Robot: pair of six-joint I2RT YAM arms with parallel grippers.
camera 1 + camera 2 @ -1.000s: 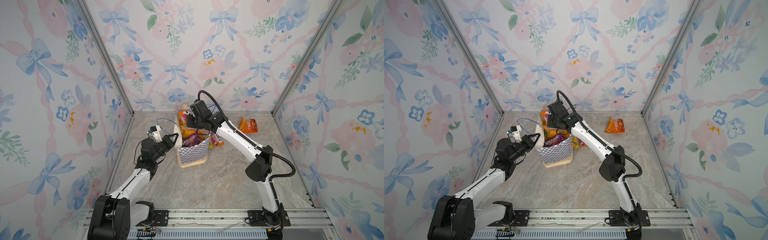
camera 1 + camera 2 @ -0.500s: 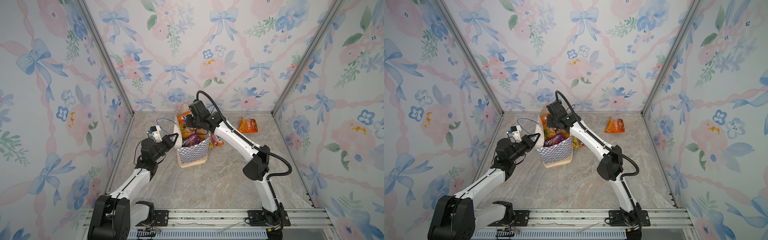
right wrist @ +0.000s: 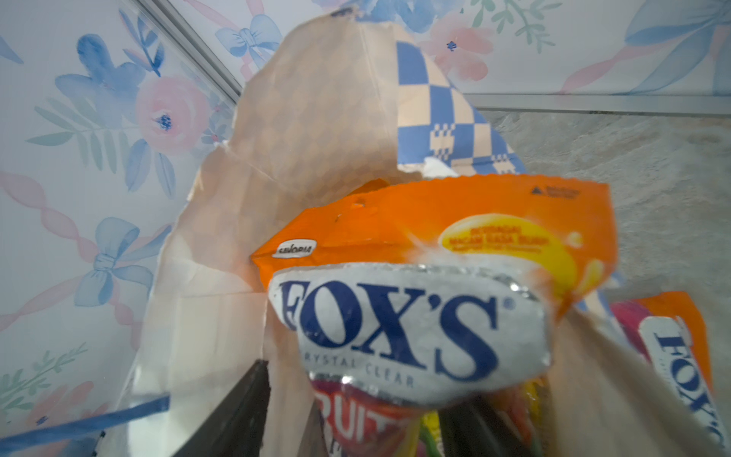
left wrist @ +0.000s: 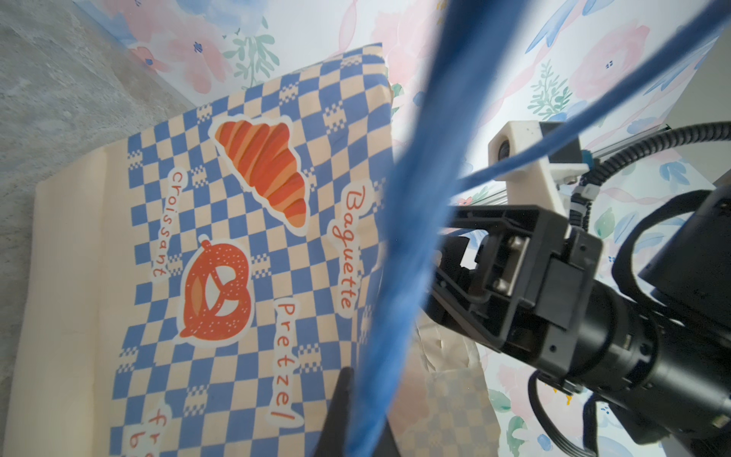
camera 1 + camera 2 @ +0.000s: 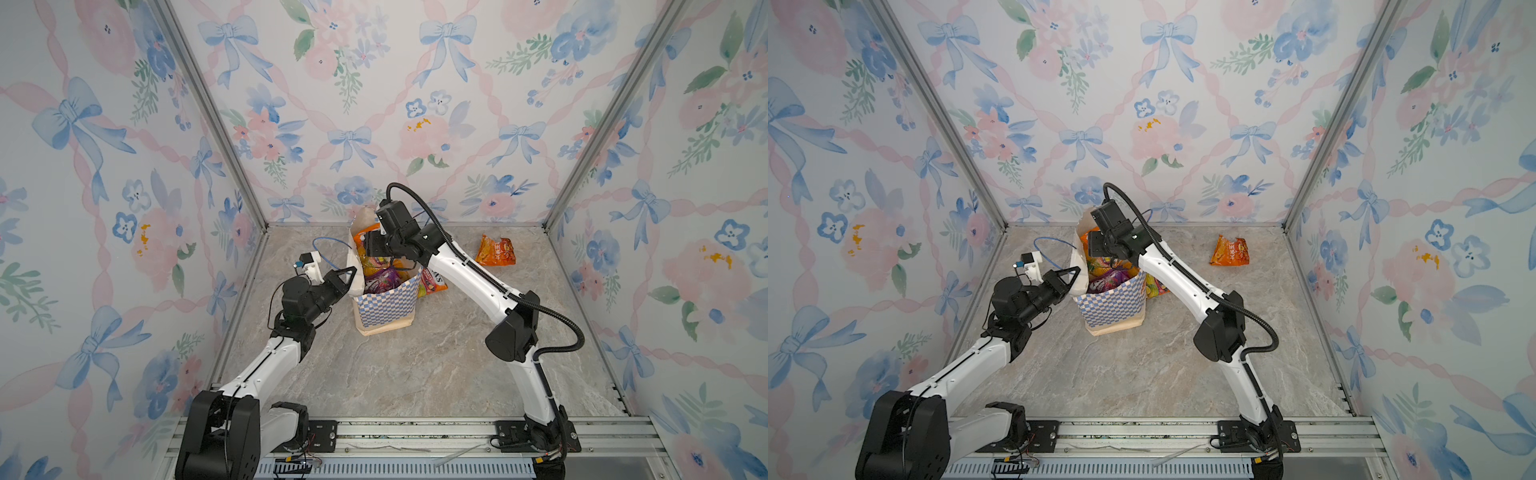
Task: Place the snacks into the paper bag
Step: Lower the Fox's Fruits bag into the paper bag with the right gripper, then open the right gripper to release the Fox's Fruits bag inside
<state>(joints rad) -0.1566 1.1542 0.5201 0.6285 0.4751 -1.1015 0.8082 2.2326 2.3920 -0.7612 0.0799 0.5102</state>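
We see our right gripper (image 5: 370,245) over the mouth of the tall cream paper bag with blue checks (image 5: 386,307), jaws spread. The glossy orange FOX'S packet (image 3: 411,328) stands upright just ahead of them, inside. Our left gripper (image 5: 348,272), jaws pressed together, seems to pinch the bag's rim.

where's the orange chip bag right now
In both top views the chip bag lies on the table at the far right, near the back wall, well apart from the paper bag.
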